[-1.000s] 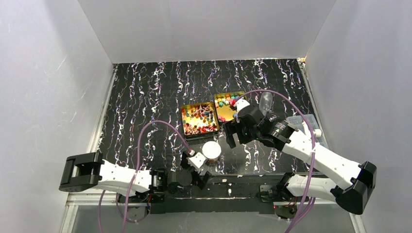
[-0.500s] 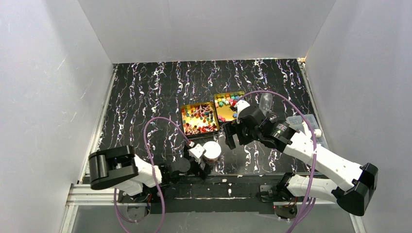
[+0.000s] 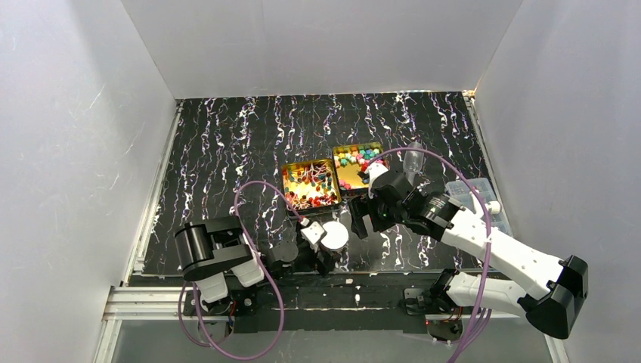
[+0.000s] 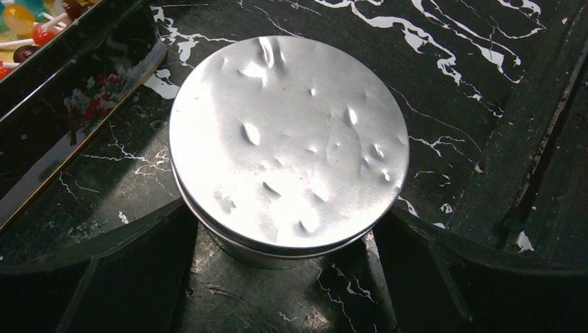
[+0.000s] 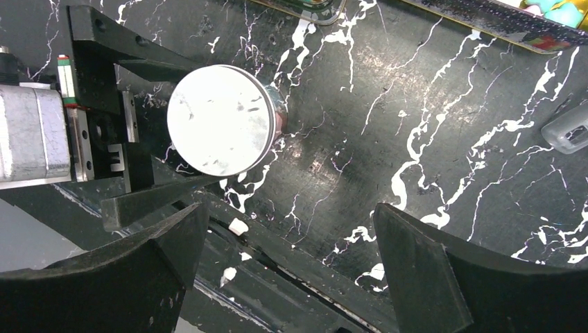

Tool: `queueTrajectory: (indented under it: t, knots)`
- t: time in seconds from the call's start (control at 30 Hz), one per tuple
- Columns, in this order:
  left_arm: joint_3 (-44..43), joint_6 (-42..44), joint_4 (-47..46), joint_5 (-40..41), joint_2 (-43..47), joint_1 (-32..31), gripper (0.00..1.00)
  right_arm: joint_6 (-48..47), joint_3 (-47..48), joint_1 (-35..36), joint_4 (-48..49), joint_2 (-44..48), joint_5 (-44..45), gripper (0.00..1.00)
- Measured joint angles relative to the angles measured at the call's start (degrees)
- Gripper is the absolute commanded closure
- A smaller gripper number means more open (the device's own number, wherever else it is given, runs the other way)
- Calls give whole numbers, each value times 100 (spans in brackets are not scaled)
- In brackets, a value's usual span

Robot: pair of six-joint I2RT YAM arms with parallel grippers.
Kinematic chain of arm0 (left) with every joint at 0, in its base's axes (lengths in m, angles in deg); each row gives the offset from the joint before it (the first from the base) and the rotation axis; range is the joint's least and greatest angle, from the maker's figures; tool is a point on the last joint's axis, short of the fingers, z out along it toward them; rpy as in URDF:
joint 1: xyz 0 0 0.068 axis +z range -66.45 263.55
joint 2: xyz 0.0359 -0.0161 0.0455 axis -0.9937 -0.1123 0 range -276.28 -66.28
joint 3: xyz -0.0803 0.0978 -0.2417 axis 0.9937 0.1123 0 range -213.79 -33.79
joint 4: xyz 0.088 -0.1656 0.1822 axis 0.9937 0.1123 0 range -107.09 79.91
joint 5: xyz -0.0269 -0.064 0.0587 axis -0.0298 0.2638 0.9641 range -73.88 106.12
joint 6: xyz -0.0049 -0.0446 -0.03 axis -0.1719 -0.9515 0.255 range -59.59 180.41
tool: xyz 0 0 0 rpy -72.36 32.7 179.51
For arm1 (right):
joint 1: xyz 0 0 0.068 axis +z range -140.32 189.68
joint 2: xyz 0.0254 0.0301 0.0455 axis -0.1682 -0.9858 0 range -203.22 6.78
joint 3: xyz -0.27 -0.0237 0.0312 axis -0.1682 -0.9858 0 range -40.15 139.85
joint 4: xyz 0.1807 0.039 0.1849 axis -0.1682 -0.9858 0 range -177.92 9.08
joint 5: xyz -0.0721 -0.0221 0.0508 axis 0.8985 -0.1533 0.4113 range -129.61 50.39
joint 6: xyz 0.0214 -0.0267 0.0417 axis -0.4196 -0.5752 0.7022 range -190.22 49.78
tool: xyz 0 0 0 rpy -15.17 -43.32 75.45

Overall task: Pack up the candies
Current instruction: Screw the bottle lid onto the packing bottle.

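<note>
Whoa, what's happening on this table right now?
The left gripper has its jaws on either side of a closed white-lidded jar; I can't tell whether they are squeezing it. The right gripper hovers open and empty nearby. The candies lie in two gold tins.

A black tabletop veined with white, marble-like streaks [image 3: 249, 144] fills the floor of a booth closed in by three plain white panel walls: a back wall [image 3: 317, 45], a left wall [image 3: 68, 151] and a right wall [image 3: 567, 113]. A silvery metal rail [image 3: 143, 304] runs along the table's near edge. Even, diffuse light leaves only soft shadows on the walls and faint glints on the glossy tabletop.
</note>
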Motion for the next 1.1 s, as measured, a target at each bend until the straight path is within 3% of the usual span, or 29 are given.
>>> queueTrajectory:
  t: [0.3,0.47,0.67,1.1]
  knots:
    - [-243,374,-37,-146,-269,0,13,42,-254,0,79,37,-122,4]
    - [-337,485,-55,-208,-372,0,21,125,-350,0,227,42,-221,18]
    - [-358,560,-55,-295,-389,2,36,262,-437,0,612,-37,-411,43]
    - [-363,599,-39,-367,-385,4,46,267,-468,-146,1307,-879,-579,55]
